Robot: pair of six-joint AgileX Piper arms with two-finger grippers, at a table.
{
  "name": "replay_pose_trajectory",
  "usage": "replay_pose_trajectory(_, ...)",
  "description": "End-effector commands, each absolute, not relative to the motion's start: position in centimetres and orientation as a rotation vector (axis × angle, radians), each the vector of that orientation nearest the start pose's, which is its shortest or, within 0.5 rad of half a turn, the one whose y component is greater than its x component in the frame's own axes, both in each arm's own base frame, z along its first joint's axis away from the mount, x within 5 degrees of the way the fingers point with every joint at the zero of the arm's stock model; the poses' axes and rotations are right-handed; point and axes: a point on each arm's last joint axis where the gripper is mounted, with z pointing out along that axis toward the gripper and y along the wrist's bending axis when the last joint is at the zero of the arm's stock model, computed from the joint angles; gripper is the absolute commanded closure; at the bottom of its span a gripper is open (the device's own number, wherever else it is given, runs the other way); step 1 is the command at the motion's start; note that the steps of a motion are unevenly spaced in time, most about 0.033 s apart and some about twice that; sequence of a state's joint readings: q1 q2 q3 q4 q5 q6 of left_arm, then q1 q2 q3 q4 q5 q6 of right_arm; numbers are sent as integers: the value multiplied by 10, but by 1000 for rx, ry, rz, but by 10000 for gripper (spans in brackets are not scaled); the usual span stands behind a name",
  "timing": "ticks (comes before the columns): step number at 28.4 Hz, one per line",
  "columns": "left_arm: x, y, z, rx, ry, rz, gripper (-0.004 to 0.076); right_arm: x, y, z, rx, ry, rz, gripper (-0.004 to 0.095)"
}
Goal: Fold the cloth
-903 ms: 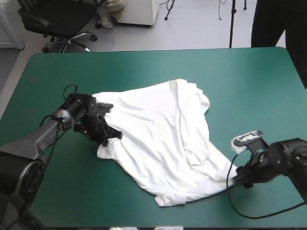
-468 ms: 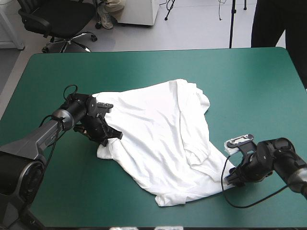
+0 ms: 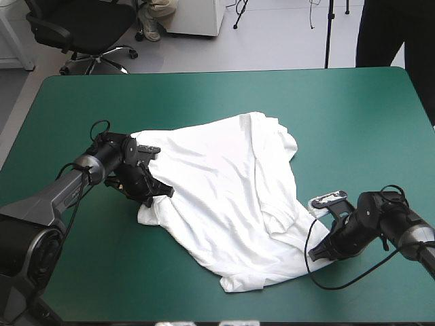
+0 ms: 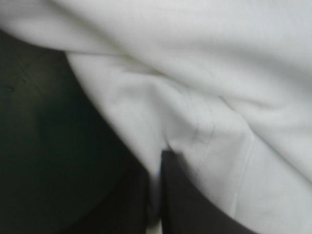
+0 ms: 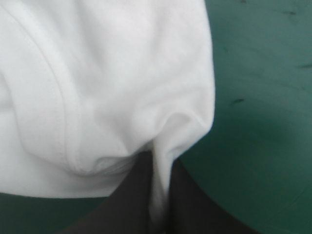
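On the teal-green table cover [image 3: 326, 115] the white T-shirt [image 3: 224, 197] lies loosely spread near the middle, the left gripper [image 3: 158, 193] clenched on its left edge and the right gripper [image 3: 318, 254] pinching its near right corner.

This is a robotics lab or test room. A table [image 3: 204, 95] with a teal-green cover stands on a pale hard floor [image 3: 279, 47]. Two black robot arms, the left arm [image 3: 58, 193] and the right arm [image 3: 408, 227], work over a white T-shirt [image 3: 224, 190]. Beyond the far edge stand a black swivel office chair [image 3: 81, 27], a white cabinet [image 3: 197, 17] and a thin black stand [image 3: 329, 34].
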State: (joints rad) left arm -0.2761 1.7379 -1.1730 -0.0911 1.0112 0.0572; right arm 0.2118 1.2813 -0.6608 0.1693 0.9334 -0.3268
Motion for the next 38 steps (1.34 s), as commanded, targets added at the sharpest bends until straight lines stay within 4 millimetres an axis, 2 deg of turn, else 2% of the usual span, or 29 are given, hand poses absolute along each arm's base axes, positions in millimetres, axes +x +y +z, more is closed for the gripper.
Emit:
replay_pose_trajectory(1,317,-96,216,444,2946,-110,741,193,55,213,-659,2894,216,925)
replay_pose_trajectory(5,311,-92,229,464,2933,-79,741,204,55,236,-685,2865,168,925)
replay_pose_trajectory(7,305,-90,245,465,2899,-75,741,209,56,251,-689,2856,161,925)
replay_pose_trajectory(10,292,-85,273,463,2848,-69,741,219,58,285,-699,2810,161,925)
replay_pose_trajectory(14,270,-79,329,448,2738,-89,741,225,60,348,-666,2671,164,925)
replay_pose_trajectory(18,242,-73,393,400,2559,-150,741,219,63,413,-596,2479,210,925)
replay_pose_trajectory(24,207,-66,479,353,2272,-233,741,192,65,511,-553,2110,306,925)
replay_pose_trajectory(30,170,-59,561,325,1936,-304,741,145,56,603,-482,1665,292,925)
replay_pose_trajectory(34,135,-49,609,314,1703,-311,741,109,47,643,-448,1426,262,925)
replay_pose_trajectory(37,89,-42,646,360,1477,-337,741,72,38,670,-424,1230,238,925)
replay_pose_trajectory(38,79,-40,652,366,1430,-352,741,67,38,673,-423,1213,238,925)
